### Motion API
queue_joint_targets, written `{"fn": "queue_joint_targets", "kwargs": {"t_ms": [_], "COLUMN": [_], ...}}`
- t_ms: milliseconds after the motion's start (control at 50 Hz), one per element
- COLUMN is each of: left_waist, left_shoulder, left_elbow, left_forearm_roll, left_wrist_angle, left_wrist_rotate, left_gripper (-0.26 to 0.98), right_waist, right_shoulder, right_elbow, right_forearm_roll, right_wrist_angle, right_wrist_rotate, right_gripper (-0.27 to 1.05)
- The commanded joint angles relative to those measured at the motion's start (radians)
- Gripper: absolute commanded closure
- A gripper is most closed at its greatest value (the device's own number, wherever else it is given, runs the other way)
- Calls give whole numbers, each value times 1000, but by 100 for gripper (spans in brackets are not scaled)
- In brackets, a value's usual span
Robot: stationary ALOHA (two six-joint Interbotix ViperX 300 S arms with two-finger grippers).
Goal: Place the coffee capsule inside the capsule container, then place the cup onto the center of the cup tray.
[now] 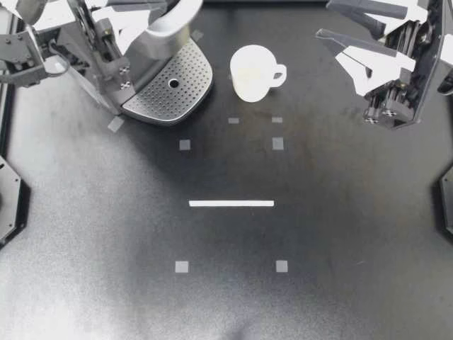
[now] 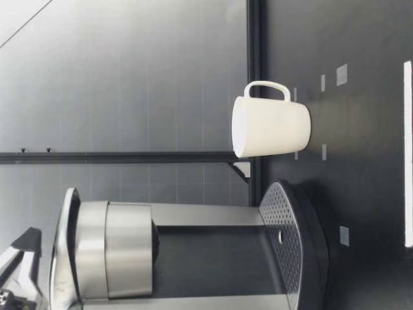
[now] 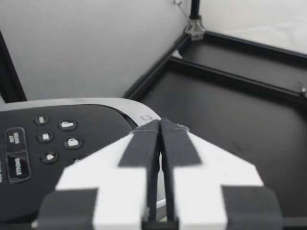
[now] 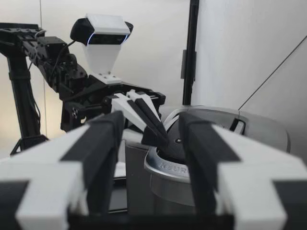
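Cup [image 1: 251, 73] on table [image 1: 226, 297], just right of cup tray [image 1: 159, 95], not touching

White cup [image 1: 251, 73]; silver cup tray [image 1: 182, 69], dotted hole pattern; black table [image 1: 226, 304]; white strip [image 1: 231, 203]; grey tape squares [image 1: 182, 266].

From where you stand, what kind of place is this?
Probably a robot test bench, not a kitchen: a table with taped marks, a robot arm at each side, and a coffee machine and a cup on it.

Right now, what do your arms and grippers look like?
My left gripper and my right gripper each have two white, tapered fingers faced with black pads. The arms are black, with small checkered markers near the wrists.
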Motion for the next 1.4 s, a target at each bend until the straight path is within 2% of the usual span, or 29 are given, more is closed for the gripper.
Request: {"fn": "queue_joint_targets", "kwargs": {"t_ms": [0,200,320,400,500,820,900,960,1060,1200,1280,1380], "left_waist": [-3,-3,-3,-3,-9,-74,-84,-87,-89,-91,-89,-91], "left_shoulder": [-2,-14,-14,-12,-14,-23,-31,-40,-64,-101,-123,-141], "left_elbow": [-25,-83,-121,-143,-172,-290,-319,-331,-331,-305,-285,-268], "left_forearm_roll": [-2,20,23,3,-89,-600,-726,-790,-856,-876,-882,-882], "left_wrist_angle": [6,94,218,302,376,696,744,758,761,758,750,735], "left_wrist_rotate": [2,49,160,249,367,902,985,1020,1057,1063,1062,1060], "left_gripper": [67,67,67,67,67,67,67,67,67,67,67,67], "right_waist": [5,3,-5,-15,-49,-195,-219,-242,-296,-396,-439,-449], "right_shoulder": [-12,-14,-9,-2,9,187,245,288,339,388,420,456], "right_elbow": [-11,-23,-72,-117,-179,-474,-528,-560,-588,-584,-565,-529], "right_forearm_roll": [-2,0,-3,-3,-3,-55,-40,14,143,324,379,388], "right_wrist_angle": [-5,46,198,327,505,1223,1364,1453,1514,1542,1520,1460], "right_wrist_rotate": [2,-8,-40,-74,-107,-230,-304,-376,-489,-661,-738,-784], "right_gripper": [26,26,26,26,26,26,26,26,26,26,25,23]}}
